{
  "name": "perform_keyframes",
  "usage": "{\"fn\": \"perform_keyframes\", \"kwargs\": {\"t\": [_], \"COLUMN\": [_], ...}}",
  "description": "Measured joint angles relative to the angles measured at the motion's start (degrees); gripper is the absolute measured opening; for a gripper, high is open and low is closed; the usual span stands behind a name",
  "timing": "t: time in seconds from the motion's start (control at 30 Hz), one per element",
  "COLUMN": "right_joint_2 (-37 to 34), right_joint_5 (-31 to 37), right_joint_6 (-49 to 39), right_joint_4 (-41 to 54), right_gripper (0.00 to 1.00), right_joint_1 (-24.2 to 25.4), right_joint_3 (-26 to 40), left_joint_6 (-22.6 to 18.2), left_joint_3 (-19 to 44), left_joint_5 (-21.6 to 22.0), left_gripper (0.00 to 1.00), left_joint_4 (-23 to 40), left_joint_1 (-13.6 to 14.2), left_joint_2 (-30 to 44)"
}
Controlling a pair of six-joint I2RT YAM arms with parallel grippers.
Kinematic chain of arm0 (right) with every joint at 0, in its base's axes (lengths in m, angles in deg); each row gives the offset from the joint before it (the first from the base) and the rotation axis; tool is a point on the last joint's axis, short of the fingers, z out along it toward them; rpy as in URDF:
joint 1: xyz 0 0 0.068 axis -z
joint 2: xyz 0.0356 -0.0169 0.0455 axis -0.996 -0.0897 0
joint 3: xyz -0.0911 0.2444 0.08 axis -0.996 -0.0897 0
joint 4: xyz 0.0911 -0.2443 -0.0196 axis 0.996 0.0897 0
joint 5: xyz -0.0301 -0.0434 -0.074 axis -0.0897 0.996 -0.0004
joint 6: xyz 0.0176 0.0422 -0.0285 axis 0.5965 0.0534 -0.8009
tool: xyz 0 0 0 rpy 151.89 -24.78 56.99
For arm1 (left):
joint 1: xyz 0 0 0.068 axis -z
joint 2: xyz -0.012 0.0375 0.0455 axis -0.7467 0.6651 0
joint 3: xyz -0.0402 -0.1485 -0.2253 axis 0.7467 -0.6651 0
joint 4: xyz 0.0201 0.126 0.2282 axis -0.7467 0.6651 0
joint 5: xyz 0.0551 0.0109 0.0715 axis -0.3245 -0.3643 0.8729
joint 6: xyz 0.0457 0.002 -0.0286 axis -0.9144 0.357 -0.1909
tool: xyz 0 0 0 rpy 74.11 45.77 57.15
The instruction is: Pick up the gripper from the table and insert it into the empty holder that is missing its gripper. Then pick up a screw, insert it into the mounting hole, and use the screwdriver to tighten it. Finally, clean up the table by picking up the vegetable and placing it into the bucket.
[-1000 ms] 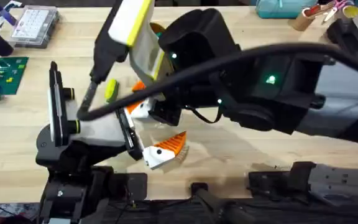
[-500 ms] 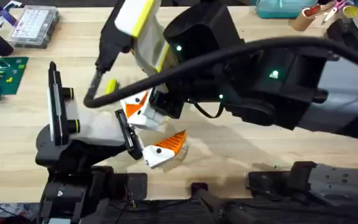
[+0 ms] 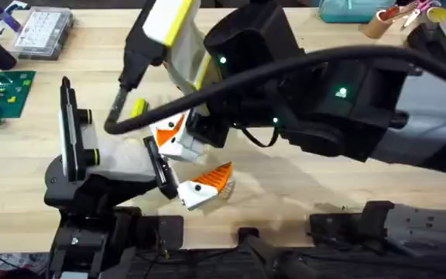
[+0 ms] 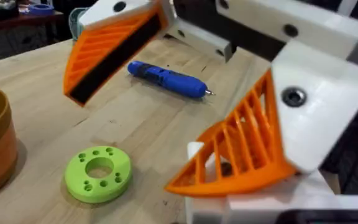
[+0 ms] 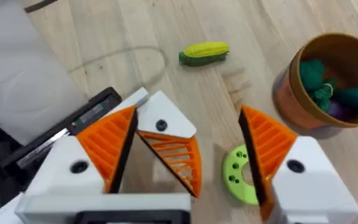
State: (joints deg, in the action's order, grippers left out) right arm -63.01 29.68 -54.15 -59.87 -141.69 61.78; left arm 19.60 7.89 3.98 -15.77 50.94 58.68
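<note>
"Orange ribbed finger piece with a white base (image 5: pixel 169 149), where's it sitting?"
"Between my right gripper's (image 5: pixel 188 118) spread, unclenched fingers, against one pad, just beside the black bracket (image 5: pixel 61 134). My right arm's nearer, I'd say."

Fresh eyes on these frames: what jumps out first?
The right arm's tool sits low over the table, open, with the loose orange-and-white gripper between its fingers beside the black holder. Farther off lie a yellow corn vegetable and the orange bucket, already holding toy vegetables. The blue screwdriver lies alone on the wood.
</note>
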Motion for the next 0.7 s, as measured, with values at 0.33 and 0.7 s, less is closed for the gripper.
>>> {"fn": "perform_keyframes", "kwargs": {"t": [0.33, 0.7], "right_joint_2": [0.0, 0.0], "right_joint_5": [-0.01, -0.2], "right_joint_6": [0.0, 0.0], "right_joint_4": [0.0, -0.2], "right_gripper": [0.995, 0.995], "right_joint_1": [0.0, -0.04], "right_joint_3": [0.0, 0.0], "left_joint_6": [0.02, 0.18], "left_joint_3": [0.0, 0.0], "left_joint_5": [0.0, 0.39], "left_gripper": [0.98, 0.016], "left_joint_4": [0.0, -0.02], "left_joint_1": [0.0, 0.0], "left_joint_2": [0.0, 0.0]}}
